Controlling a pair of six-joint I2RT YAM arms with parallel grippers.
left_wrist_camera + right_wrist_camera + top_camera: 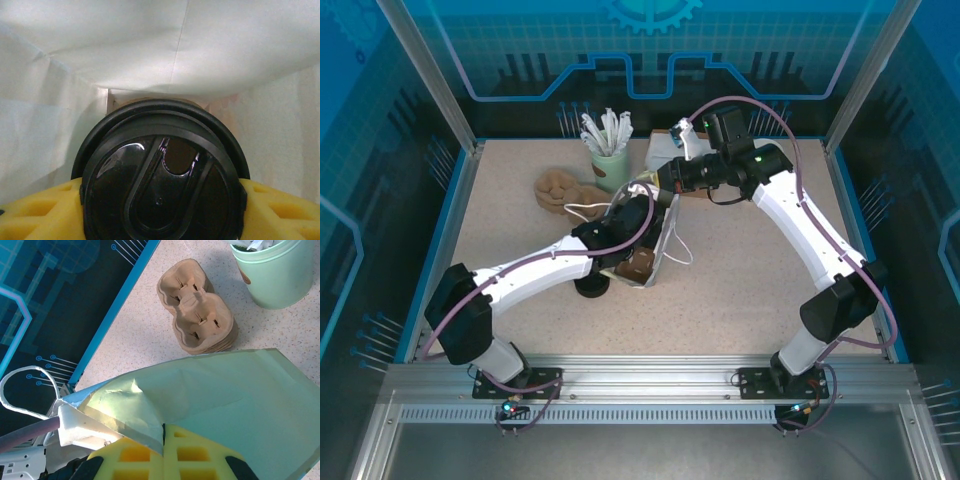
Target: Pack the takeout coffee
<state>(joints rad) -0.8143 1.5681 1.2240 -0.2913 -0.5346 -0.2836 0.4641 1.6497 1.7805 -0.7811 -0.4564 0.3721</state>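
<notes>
Insertion step, I judge. My left gripper has the takeout coffee inside the paper bag, with white walls all round it in the left wrist view. The left jaws are clamped on the raised sides of the cup's lid, and the yellow pads touch it at lower left and lower right of the frame. The right gripper has its jaws together on the bag's rim at bottom centre of the right wrist view (holding the mouth open, I take it).

The cup's long axis runs away from the left camera: lid faces the lens, base points deeper into the bag, sip hole toward frame top. Upright against the tabletop? Cannot tell.

The next move calls for seating the base on the bag floor, then parting the left jaws and backing straight out without snagging paper.
</notes>
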